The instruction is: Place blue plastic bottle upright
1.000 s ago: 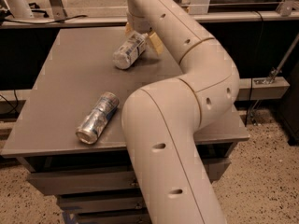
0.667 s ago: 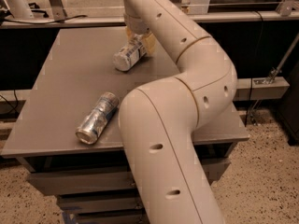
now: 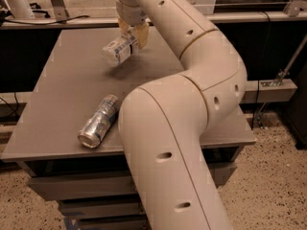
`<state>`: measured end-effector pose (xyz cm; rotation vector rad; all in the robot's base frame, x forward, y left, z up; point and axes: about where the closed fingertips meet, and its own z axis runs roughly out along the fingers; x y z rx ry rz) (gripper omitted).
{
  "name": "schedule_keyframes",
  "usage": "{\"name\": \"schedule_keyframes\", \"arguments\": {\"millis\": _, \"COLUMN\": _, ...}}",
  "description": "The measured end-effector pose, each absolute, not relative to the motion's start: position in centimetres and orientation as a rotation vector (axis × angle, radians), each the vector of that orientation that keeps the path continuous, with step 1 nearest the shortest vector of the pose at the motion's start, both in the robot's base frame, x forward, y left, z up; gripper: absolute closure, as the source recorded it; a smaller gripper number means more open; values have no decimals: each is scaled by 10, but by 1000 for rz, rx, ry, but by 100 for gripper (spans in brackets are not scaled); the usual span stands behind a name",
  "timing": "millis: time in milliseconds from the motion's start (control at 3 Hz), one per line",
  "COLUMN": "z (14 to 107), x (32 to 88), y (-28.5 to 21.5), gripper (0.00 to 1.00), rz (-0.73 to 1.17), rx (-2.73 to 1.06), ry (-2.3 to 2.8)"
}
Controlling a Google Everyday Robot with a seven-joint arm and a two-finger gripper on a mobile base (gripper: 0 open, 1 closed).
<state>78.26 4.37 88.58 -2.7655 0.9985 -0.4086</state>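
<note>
One pincer clamps the blue plastic bottle we hold just beneath it, clear of the bench; the bottle's long axis slants, free end pointing down-left. Well apart from the pincer, a silver can lies flat.

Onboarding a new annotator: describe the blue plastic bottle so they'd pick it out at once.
Start at the grey table; over its far half, the gripper clamps the blue plastic bottle, tilted, apparently just off the surface. Unlike the silver-and-blue can lying near the front edge, it is clear plastic with a white-and-blue label, and it alone is gripped.
</note>
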Motion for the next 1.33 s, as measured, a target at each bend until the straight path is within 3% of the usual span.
{"name": "schedule_keyframes", "arguments": {"millis": 333, "z": 923, "x": 769, "y": 59, "gripper": 100, "rz": -314, "rx": -2636, "ry": 916}}
{"name": "schedule_keyframes", "arguments": {"millis": 1000, "z": 936, "x": 775, "y": 77, "gripper": 100, "rz": -385, "rx": -2617, "ry": 792}}
{"name": "schedule_keyframes", "arguments": {"millis": 1333, "z": 968, "x": 776, "y": 70, "gripper": 100, "rz": -601, "rx": -2634, "ry": 584}}
